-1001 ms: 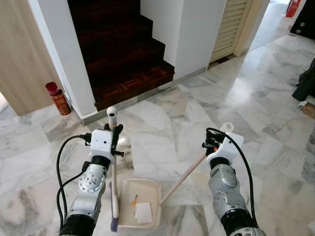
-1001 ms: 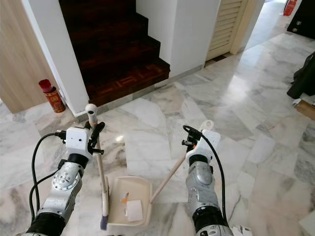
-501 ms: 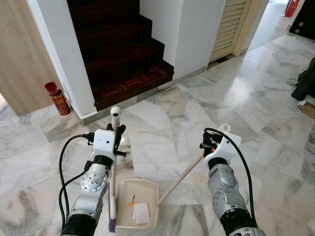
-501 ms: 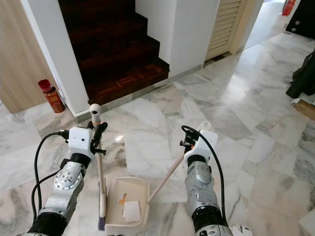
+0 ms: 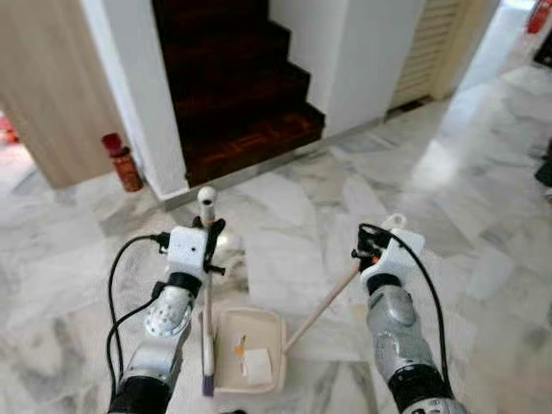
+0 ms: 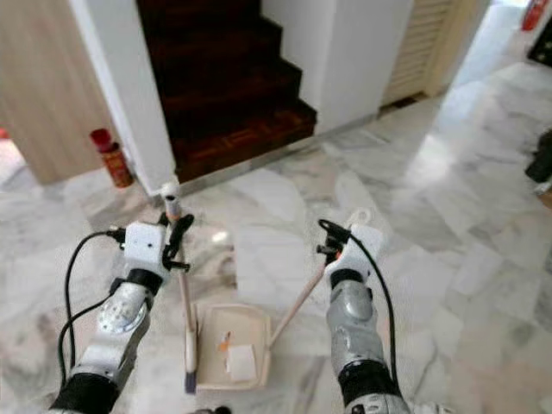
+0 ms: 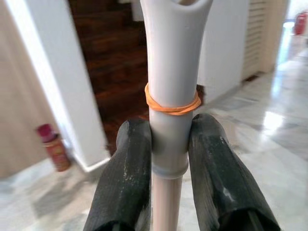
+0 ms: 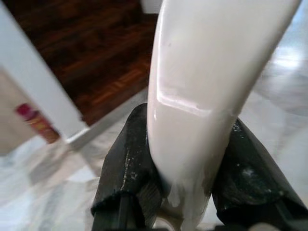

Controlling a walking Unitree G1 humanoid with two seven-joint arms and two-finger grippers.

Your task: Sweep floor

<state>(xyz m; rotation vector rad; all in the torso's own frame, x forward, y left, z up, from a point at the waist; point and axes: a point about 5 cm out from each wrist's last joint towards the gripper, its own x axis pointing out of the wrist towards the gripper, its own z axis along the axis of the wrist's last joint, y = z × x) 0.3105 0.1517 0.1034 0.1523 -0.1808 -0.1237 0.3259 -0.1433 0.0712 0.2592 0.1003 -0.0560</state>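
broom and dustpan held over marble floor

the broom (image 5: pixel 207 302) bristles are blurred and partly cut off beside the dustpan (image 5: pixel 250 349). what lies in the pan is hard to make out: a pale square scrap and a small orange bit. the left gripper (image 7: pixel 168 144) is clamped on the smooth grey broom handle, just below an orange rubber band (image 7: pixel 172 105). the right gripper (image 8: pixel 185 159) is clamped on the glossy white dustpan handle (image 5: pixel 323 306), which slants down to the cream tray. the pan rests on the veined marble floor (image 5: pixel 483 207), near dark wooden stairs (image 5: pixel 233 78).
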